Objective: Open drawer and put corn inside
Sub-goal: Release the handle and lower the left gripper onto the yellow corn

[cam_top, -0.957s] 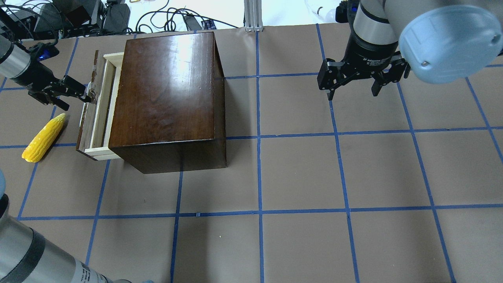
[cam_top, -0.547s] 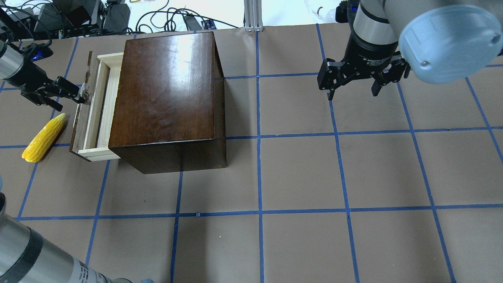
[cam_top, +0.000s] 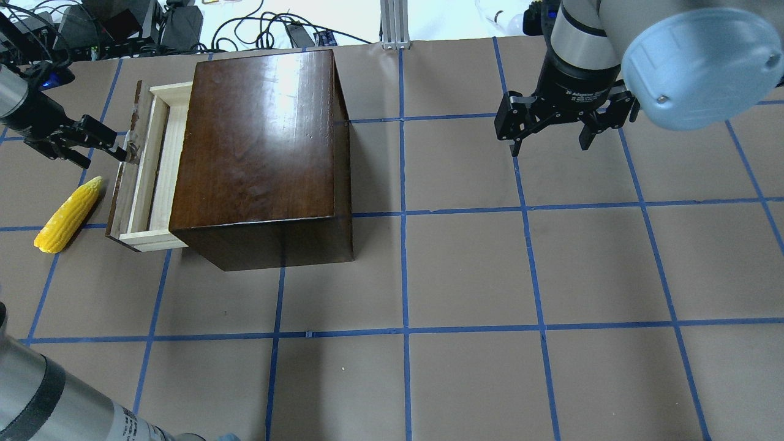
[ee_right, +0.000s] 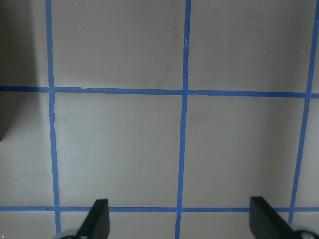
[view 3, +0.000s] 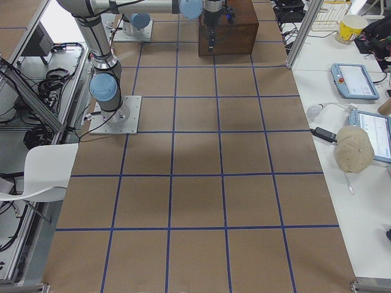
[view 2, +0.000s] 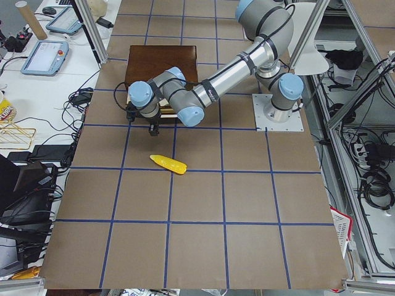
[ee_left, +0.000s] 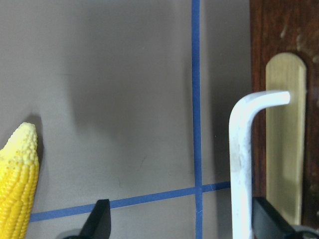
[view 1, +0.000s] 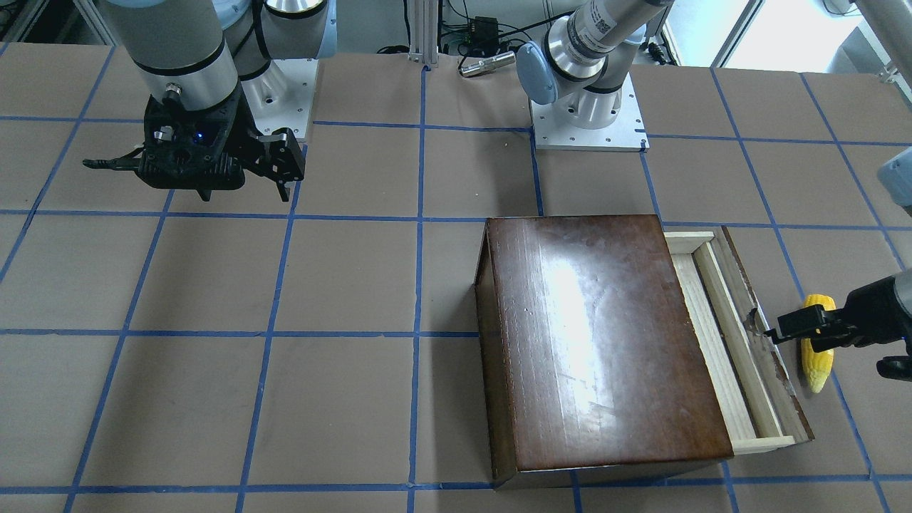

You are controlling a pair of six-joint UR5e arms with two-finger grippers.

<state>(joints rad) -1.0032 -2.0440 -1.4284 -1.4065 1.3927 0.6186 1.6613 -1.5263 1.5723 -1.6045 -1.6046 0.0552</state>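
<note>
The dark-brown box point(cam_top: 257, 141) stands at the table's far left. Its drawer point(cam_top: 160, 165) is pulled partly out to the left and shows pale wood behind the scuffed front panel point(cam_top: 120, 184). My left gripper point(cam_top: 105, 150) is open at the drawer's white handle point(ee_left: 240, 159). The handle lies between the fingers, against the one nearest the panel. The yellow corn point(cam_top: 67, 214) lies on the table just left of the drawer and also shows in the left wrist view point(ee_left: 17, 184). My right gripper point(cam_top: 549, 146) is open and empty, far right.
The table is brown with a grid of blue tape lines. Cables and boxes point(cam_top: 275, 30) and an aluminium post point(cam_top: 395, 24) lie past the far edge. The arm bases point(view 1: 588, 121) stand on the robot's side.
The drawer has slid further out to the left, with my left gripper moving left at its handle. The corn and the right arm have not moved.
</note>
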